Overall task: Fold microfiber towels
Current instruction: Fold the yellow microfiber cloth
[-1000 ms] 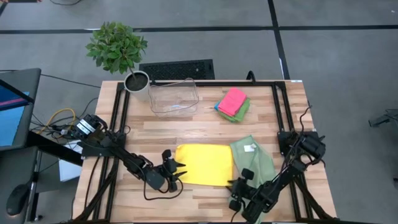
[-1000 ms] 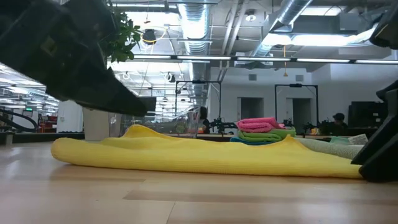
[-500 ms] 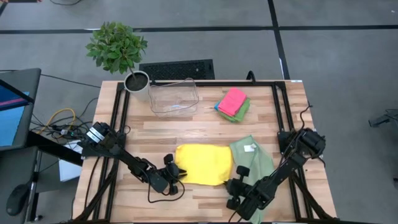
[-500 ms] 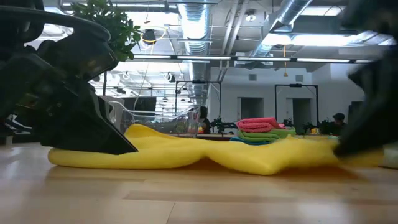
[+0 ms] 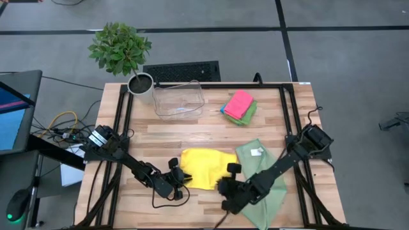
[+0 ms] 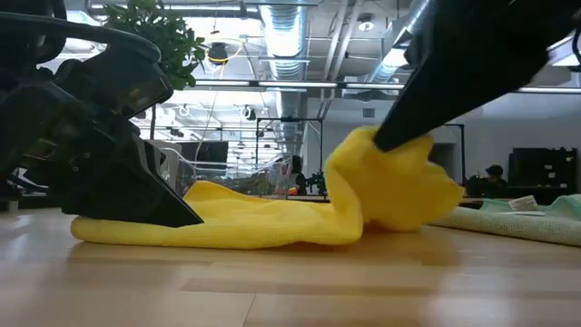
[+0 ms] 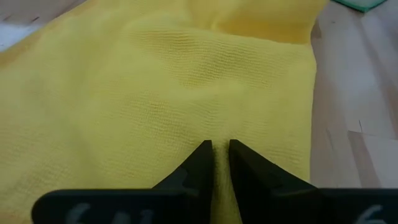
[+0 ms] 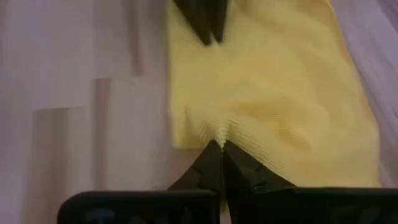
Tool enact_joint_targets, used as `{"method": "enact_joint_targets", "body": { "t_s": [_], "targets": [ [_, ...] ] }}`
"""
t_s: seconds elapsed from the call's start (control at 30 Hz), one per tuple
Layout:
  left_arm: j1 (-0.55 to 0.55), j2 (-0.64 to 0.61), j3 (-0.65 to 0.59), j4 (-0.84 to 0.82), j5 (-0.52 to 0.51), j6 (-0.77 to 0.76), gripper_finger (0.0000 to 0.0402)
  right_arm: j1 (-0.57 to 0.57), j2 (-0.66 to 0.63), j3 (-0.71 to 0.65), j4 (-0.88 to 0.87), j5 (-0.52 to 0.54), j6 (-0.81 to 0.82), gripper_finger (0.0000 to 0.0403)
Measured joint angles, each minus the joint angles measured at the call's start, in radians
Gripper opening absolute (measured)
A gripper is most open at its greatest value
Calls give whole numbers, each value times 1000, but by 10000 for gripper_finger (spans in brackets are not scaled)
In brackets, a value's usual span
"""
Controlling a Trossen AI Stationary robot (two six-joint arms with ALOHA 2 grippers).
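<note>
Yellow microfiber towel [image 5: 203, 167], lying on the wooden table [image 5: 211, 131] near its front edge, is pinched at its left end by the left gripper [image 5: 181, 182] and lifted at its right end, clamped in the right gripper [image 5: 223, 187].

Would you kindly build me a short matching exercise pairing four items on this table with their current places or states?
Things:
1. soft yellow microfiber towel
2. pale sage green towel
3. pink folded towel
4. clear plastic bin

States:
a. beside the potted plant
b. tops the far stack
c. pinched by both claws, left claw, right claw
d. spread under the right arm

Pairs: 1-c, 2-d, 3-b, 4-a
</note>
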Motion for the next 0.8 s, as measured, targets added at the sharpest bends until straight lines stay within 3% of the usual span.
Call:
{"method": "enact_joint_targets", "body": {
  "t_s": [0.17,0.43,0.63,0.8],
  "targets": [
    [0,-25,4,-115,27,-12,45,5,0,-2,-77,-89,77,26],
    [1,-157,-2,-367,25,23,45,86,0,-18,-92,-79,188,29],
    [2,-209,-2,-337,31,55,45,95,0,-18,-48,-73,154,34],
    [2,-206,-3,-338,32,28,45,95,0,-18,-35,-92,159,71]
  ]
}}
